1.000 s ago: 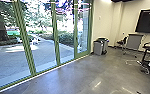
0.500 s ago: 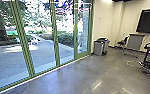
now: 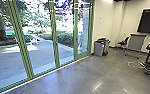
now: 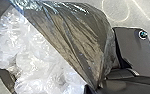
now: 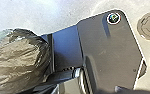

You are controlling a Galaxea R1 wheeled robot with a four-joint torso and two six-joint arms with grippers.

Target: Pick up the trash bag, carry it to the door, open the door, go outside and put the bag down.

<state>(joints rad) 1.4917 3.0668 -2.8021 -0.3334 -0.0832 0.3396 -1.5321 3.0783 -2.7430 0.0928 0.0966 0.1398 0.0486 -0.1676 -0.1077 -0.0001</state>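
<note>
Close by the robot, in both wrist views: trash bag (image 4: 73, 37), dark thin film, creased, with crumpled clear plastic (image 4: 33, 52) at one side. Left gripper (image 4: 92, 89) near the narrowed part of the film; right gripper (image 5: 49, 86) also beside the bag. Cannot tell for either: apart, together or clamped on film. Farther out, smooth grey floor (image 3: 73, 75), then tall glass in green frames (image 3: 55, 42) along the robot's left. Beyond glass: paving (image 3: 44, 57), white furniture, (image 3: 34, 40) trees. Indoors, near the wall: grey bin (image 3: 99, 48), dark chair (image 3: 124, 42), wall screen (image 3: 149, 21).
</note>
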